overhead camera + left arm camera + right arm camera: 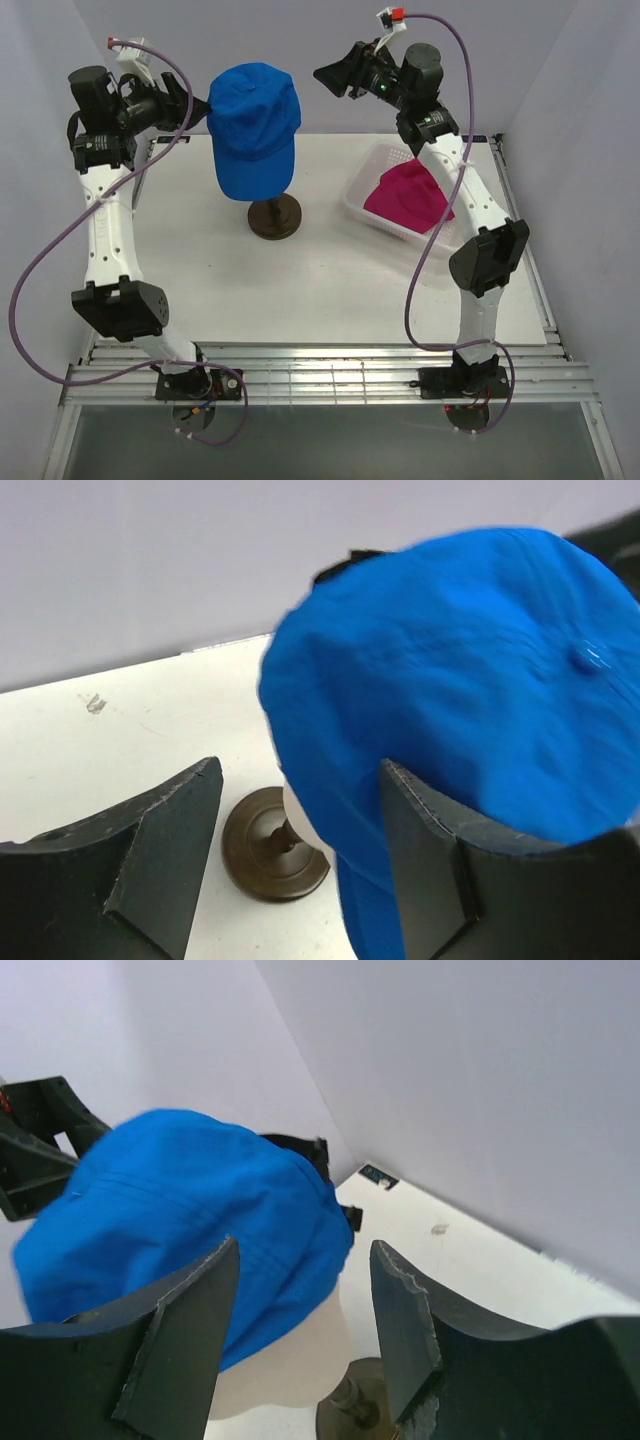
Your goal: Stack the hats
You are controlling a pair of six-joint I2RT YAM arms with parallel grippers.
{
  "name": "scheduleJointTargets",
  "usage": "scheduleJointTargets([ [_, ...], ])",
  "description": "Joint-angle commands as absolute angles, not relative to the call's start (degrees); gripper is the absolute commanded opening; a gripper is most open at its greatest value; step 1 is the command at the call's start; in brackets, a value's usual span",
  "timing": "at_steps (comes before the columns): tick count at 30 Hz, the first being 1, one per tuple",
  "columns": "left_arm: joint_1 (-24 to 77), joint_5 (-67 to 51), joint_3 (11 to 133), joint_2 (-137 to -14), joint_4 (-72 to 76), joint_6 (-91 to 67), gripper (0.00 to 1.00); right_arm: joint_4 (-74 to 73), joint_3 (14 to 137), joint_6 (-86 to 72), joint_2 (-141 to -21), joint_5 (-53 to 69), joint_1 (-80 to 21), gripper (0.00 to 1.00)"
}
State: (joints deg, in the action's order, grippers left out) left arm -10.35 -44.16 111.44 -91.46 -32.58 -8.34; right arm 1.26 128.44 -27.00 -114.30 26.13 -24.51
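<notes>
Blue cap (254,130) is propped high on the dark round stand (274,217), likely as the stack base; pink cap (405,197) lies in the white mesh basket (362,185) right of the blue cap. Left end effector (300,770) and right end effector (303,1250) flank the blue cap, both partly open, gripping nothing

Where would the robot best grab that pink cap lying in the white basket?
Pinch the bulging crown of the pink cap from straight above. The basket walls block sideways approaches, and the soft fabric mounds up there, offering a fold to close on. Probably a job for the right pincer, which is open.
</notes>
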Motion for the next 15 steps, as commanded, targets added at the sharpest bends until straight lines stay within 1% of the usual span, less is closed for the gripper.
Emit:
scheduleJointTargets([
  [1,-10.4,-42.0,116.4,-93.7,-27.0,-13.8,0.75,11.2,125.6,-34.4,-115.7,25.9,-25.2,0.61],
  [3,-10.4,-42.4,117.6,-96.0,-25.1,-15.1,0.74,12.1,128.0,-35.0,-117.1,25.8,-26.2,0.59],
  [7,-10.4,-44.4,118.3,-98.4,-22.9,-18.1,0.63,12.9,131.2,-36.4,-119.4,25.6,-28.7,0.54],
  [8,-10.4,-45.5,117.4,-98.7,-22.2,-18.7,0.6,12.8,131.0,-36.3,-119.4,25.1,-29.1,0.54],
  [11,-10.4,-47.6,115.1,-98.9,-20.5,-19.8,0.57,13.2,128.3,-36.9,-119.9,24.4,-29.9,0.53],
  [15,-9.8,-48.8,113.1,-98.8,-19.8,-20.0,0.55,15.4,125.9,-40.1,-121.3,25.7,-30.0,0.49],
])
